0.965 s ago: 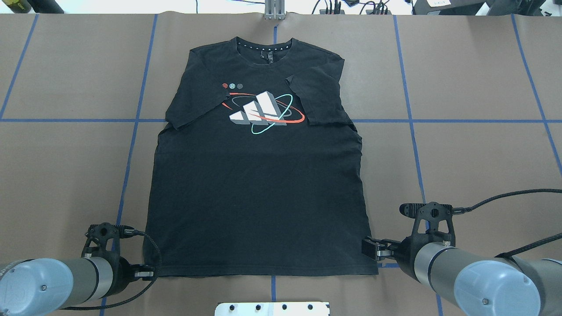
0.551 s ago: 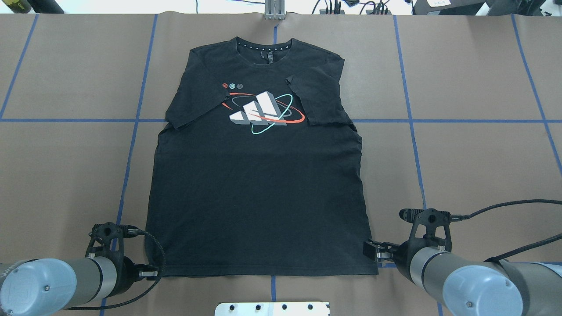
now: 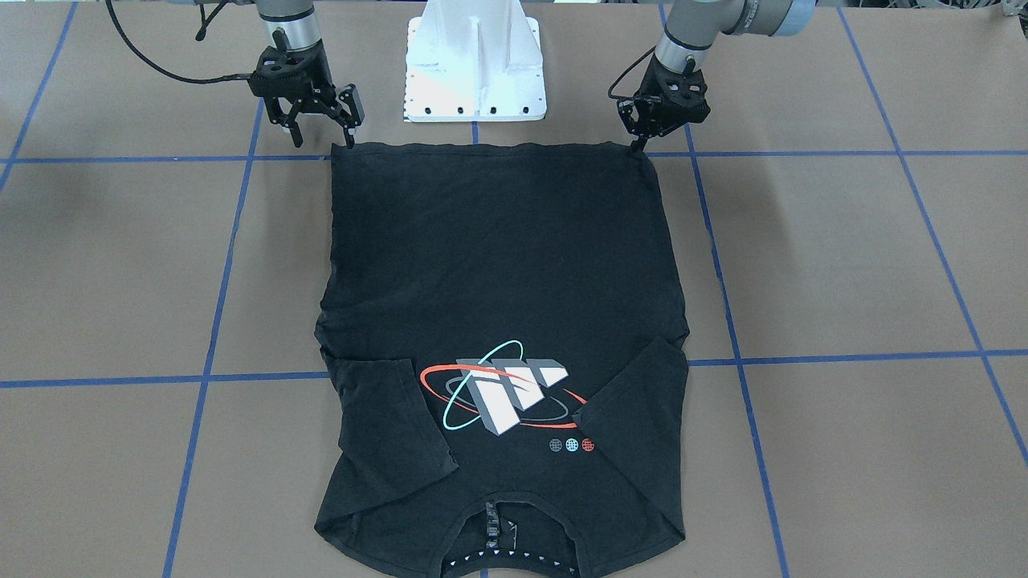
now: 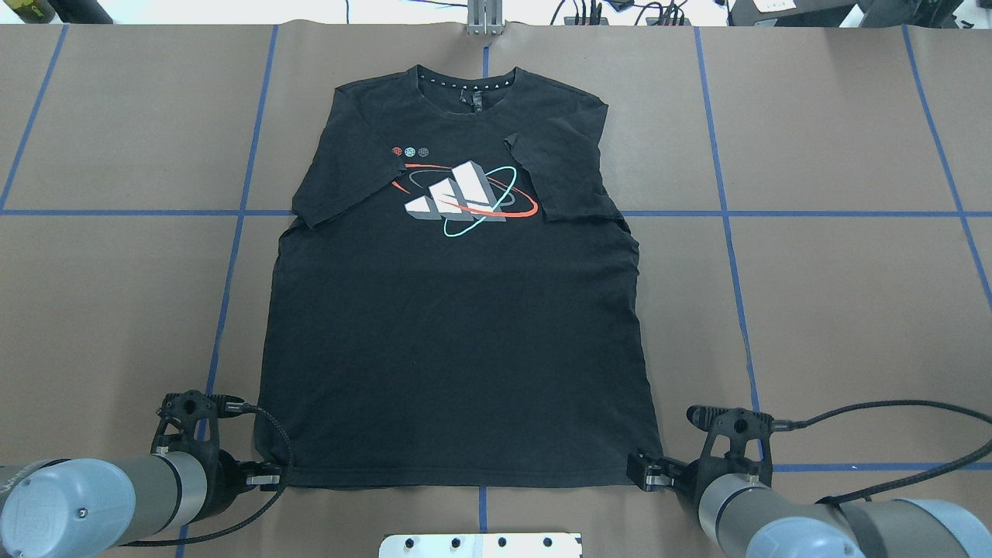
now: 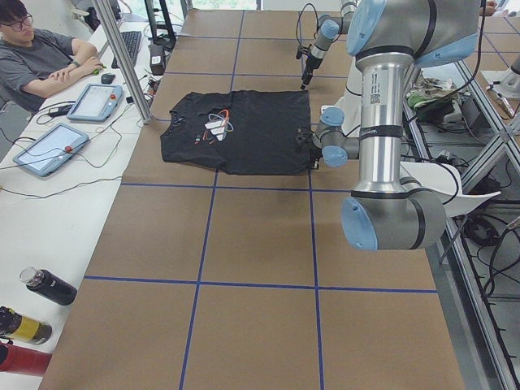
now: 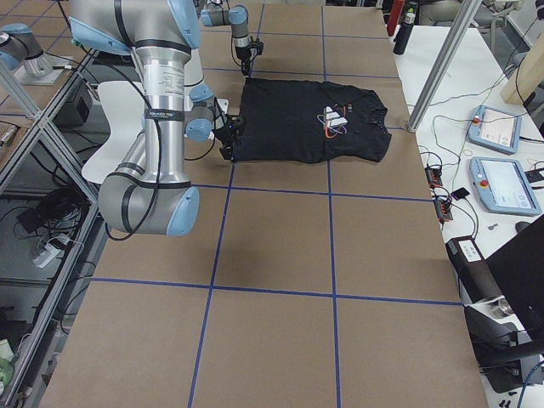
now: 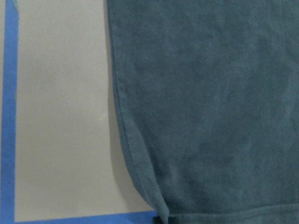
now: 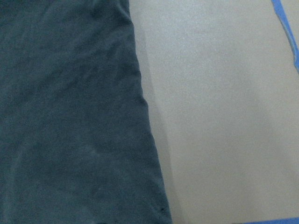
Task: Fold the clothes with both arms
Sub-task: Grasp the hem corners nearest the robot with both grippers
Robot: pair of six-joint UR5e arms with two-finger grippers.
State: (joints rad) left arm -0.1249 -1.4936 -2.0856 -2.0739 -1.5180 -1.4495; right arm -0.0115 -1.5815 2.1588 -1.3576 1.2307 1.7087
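The black T-shirt lies flat on the brown table, logo up, both sleeves folded inward, collar far from me. My left gripper sits at the near left hem corner. In the front-facing view it narrows to one tip shut on that corner. My right gripper is at the near right hem corner. There it stands open, one fingertip at the corner. The left wrist view and right wrist view show only shirt cloth and table.
The white base pedestal stands just behind the hem. Blue tape lines grid the table. A metal post is at the far edge. An operator, tablets and bottles are beside the table.
My right gripper has moved toward me and slightly inward, down to the right hem corner. My left gripper has stayed at the left hem corner. The shirt has not moved.
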